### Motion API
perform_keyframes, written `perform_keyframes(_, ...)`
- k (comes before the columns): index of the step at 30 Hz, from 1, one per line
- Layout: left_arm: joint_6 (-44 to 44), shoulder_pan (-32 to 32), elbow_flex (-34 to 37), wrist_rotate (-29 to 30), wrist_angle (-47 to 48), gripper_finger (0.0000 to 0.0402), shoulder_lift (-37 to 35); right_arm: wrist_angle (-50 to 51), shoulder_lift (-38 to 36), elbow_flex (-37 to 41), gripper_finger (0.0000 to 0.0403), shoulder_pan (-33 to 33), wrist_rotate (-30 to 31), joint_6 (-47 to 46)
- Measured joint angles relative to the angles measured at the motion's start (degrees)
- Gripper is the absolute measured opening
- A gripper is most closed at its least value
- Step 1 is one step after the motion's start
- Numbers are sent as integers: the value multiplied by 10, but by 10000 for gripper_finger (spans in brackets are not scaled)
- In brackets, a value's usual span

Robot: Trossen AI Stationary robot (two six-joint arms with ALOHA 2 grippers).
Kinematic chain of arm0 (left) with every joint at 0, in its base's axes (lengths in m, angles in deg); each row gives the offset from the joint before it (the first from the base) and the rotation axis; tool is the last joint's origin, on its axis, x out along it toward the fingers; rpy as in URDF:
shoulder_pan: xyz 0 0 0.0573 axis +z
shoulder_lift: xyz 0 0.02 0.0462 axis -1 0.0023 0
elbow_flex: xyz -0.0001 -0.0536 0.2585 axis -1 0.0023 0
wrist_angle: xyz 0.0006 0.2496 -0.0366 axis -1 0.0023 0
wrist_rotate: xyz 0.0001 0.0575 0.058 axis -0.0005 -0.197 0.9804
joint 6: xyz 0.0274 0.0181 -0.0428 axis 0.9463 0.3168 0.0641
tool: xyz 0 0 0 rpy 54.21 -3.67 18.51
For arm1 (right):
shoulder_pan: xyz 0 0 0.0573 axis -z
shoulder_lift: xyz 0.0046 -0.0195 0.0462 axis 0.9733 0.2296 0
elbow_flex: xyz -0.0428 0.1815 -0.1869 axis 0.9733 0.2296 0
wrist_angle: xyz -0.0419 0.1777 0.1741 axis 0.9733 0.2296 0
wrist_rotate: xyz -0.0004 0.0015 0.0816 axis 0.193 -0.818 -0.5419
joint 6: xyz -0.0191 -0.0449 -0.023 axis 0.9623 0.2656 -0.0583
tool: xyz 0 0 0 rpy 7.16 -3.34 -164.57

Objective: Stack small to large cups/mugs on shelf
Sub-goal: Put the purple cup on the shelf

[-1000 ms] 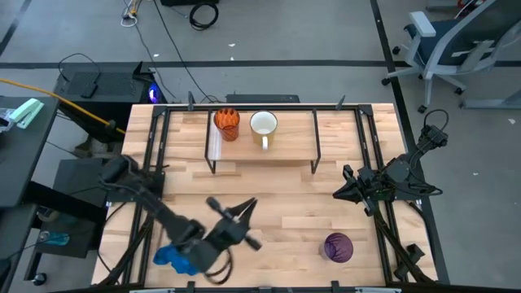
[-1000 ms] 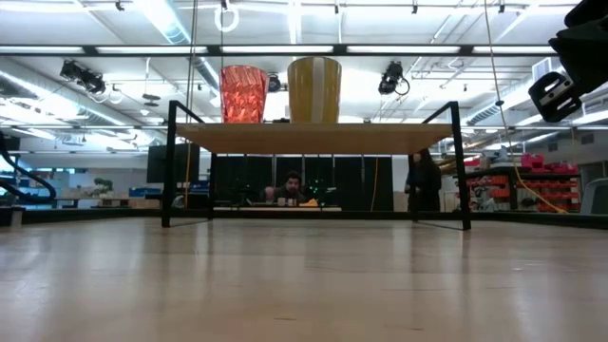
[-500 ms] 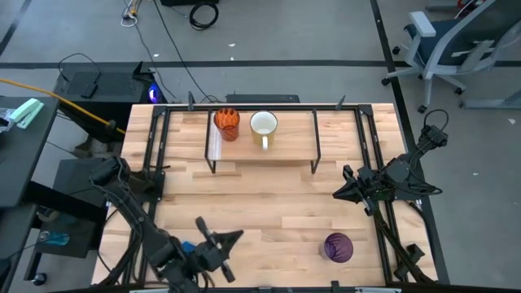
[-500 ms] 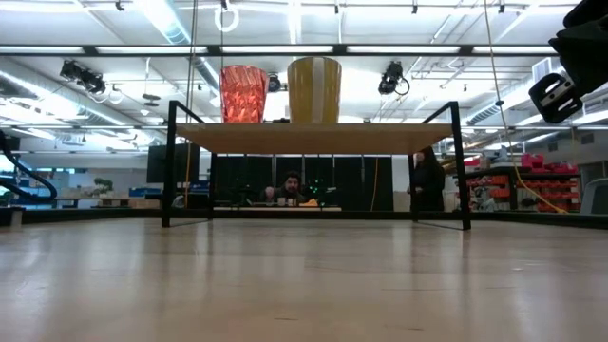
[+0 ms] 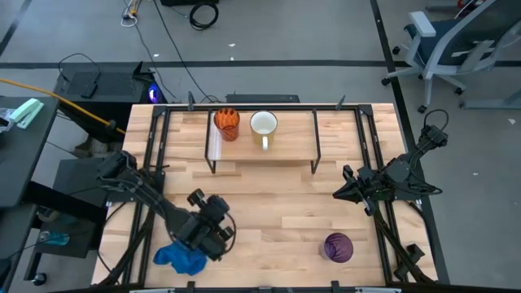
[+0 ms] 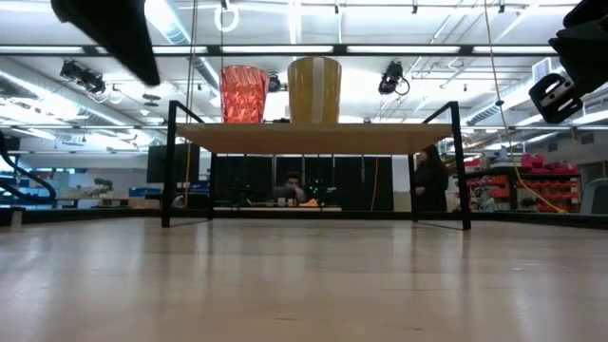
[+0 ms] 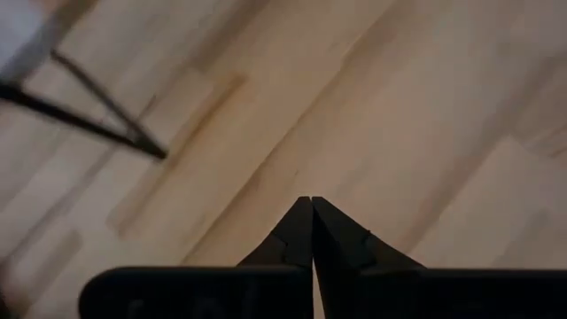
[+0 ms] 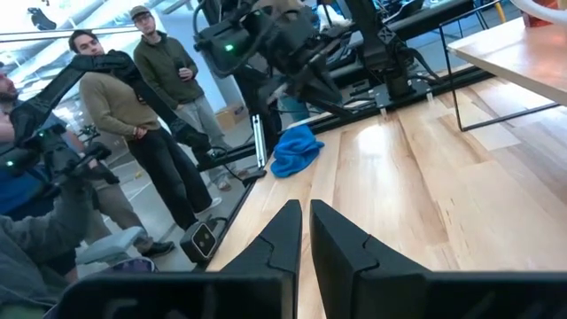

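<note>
The shelf [image 5: 286, 140] stands at the table's far middle on thin black legs. On its board stand the orange cup [image 5: 227, 124] and, to its right, the yellow mug [image 5: 263, 125]; the low view shows the cup [image 6: 243, 93] and the mug [image 6: 314, 90] upright. The purple tumbler [image 5: 338, 247] stands on the table near the right front. My left gripper [image 7: 310, 200] is shut on nothing and points down at bare wood in front of the shelf, at the near left [image 5: 213, 226]. My right gripper [image 8: 301, 206] waits at the right edge [image 5: 342, 192], its fingers almost together and nothing between them.
A blue cloth [image 5: 181, 258] lies at the near left corner, beside my left arm. Bare tabletop [image 5: 277, 220] stretches between the shelf and the near edge. People stand beyond the table's left side [image 8: 115, 115], and others [image 6: 290, 187] show behind the shelf.
My left gripper has drawn back toward the near left corner and then come a little forward again. It has tipped from nearly level to pointing down at the table. Its fingers, spread in a V a second ago, have shut on nothing. Cups and cloth have stayed put.
</note>
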Motion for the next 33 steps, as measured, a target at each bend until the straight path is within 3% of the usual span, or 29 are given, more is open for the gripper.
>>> perform_keyframes(7, -13, 44, 64, -27, 16, 18, -2, 0, 0, 0, 34, 0, 0, -4)
perform_keyframes(12, 24, 59, 151, -6, -83, 6, -5, 0, 0, 0, 34, 0, 0, -4)
perform_keyframes(19, 82, 20, 282, 73, -301, 25, -76, 0, 0, 0, 34, 0, 0, -4)
perform_keyframes(28, 114, -59, 523, 177, -655, 7, -207, -12, 0, -3, 34, 0, 9, 1)
perform_keyframes(33, 214, -69, 589, 206, -816, 28, -246, 43, 5, -61, 34, 0, 22, 2)
